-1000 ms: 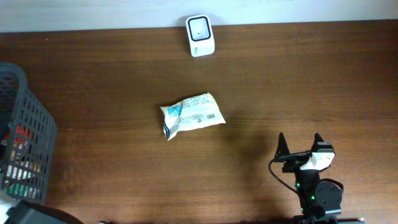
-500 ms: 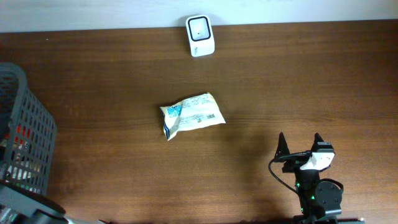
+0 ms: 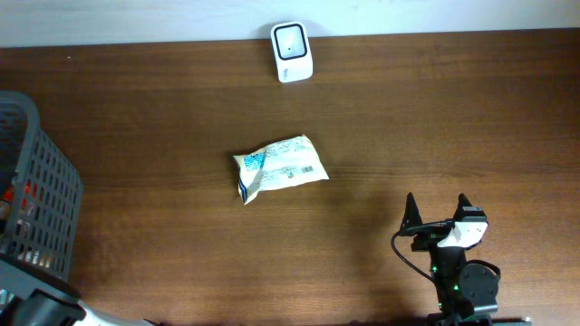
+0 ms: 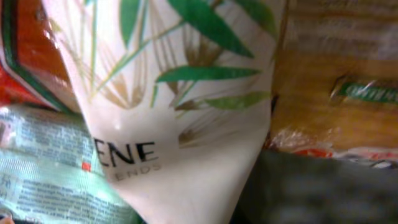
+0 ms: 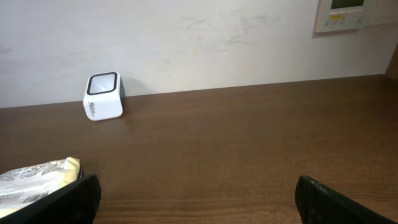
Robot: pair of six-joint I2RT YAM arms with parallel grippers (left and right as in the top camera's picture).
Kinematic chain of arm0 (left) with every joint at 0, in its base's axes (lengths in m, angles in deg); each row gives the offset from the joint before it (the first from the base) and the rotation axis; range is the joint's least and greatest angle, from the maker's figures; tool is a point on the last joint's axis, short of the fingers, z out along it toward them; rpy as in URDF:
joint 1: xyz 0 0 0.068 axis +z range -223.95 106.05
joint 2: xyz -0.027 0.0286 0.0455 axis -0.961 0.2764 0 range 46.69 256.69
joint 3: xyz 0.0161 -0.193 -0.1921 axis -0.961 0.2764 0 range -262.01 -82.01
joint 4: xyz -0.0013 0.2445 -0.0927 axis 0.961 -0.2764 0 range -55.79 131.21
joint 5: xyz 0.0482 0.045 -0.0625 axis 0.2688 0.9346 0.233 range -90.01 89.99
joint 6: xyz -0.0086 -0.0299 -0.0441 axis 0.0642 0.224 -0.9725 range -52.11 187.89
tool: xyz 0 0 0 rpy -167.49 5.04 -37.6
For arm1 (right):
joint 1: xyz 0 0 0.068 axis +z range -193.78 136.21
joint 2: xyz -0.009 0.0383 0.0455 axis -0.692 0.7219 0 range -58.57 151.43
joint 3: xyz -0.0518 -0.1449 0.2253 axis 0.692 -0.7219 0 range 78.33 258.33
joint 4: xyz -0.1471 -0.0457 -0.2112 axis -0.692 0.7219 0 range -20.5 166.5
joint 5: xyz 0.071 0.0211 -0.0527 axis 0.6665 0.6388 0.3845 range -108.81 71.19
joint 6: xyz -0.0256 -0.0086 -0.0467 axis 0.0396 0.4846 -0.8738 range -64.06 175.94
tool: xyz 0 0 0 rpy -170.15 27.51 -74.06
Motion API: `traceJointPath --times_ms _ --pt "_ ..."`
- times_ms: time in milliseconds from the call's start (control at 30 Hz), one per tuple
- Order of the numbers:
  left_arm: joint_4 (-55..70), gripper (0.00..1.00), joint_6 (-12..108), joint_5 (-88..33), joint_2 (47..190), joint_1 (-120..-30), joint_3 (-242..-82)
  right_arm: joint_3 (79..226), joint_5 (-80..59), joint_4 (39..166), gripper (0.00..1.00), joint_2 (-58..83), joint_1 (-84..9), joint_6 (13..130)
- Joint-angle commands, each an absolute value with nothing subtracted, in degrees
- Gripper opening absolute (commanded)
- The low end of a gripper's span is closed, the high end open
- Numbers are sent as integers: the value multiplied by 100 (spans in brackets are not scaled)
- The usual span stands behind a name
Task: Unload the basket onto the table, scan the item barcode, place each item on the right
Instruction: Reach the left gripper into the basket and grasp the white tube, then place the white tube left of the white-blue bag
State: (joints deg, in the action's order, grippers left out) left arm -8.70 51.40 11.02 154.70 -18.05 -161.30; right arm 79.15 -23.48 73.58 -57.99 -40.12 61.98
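Only left wrist shows white leaf-print pouch [image 4: 186,124].

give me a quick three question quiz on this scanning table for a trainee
1. True or false: the right gripper is open.
2. Fill in: in the overhead view, the grey basket sits at the ___ edge of the table.
3. Which lies nearest the table's middle? A basket, B right gripper, C snack packet

Key: 1 true; 2 left; 3 C
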Motion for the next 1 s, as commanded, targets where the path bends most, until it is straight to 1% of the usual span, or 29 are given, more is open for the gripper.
traceJointPath --times_ms 0,167,300,367,433,500,533,600,700,800,900,967 --pt "-1023 0 5166 1134 15374 -1797 -16233 7864 -2356 7371 99 -5836 -4043 6222" --pt "-1113 0 5166 1086 14316 -1797 -16624 7864 -2356 7371 99 -5836 -4043 6222" --pt "-803 0 5168 387 13177 -1807 -16854 7864 -2356 7371 99 -5836 -4043 6222" --pt "-586 0 5173 -168 12653 -1842 -16913 7864 -2356 7369 99 -5836 -4043 6225" --pt "-285 0 5525 -426 12185 -2087 -16913 7864 -2356 7369 99 -5836 -4043 6222" --pt "-11 0 5748 -304 11899 -2411 -16913 7864 -2356 7371 99 -5836 -4043 6222" --pt "271 0 5881 -173 11623 -2843 -16915 7864 -2356 7369 99 -5836 -4043 6222" --pt "362 0 6108 -171 11402 -3403 -16913 7864 -2356 7369 99 -5836 -4043 6222" --pt "43 0 6351 -151 11341 -4393 -16913 7864 -2356 7371 99 -5836 -4043 6222" --pt "-905 0 6366 -153 11717 -5639 -16910 7864 -2356 7371 99 -5836 -4043 6225" --pt "-1920 0 5960 -160 12454 -6371 -16906 7864 -2356 7371 99 -5836 -4043 6225" --pt "-2389 0 5802 -216 13105 -6703 -16904 7864 -2356 7371 99 -5836 -4043 6222"
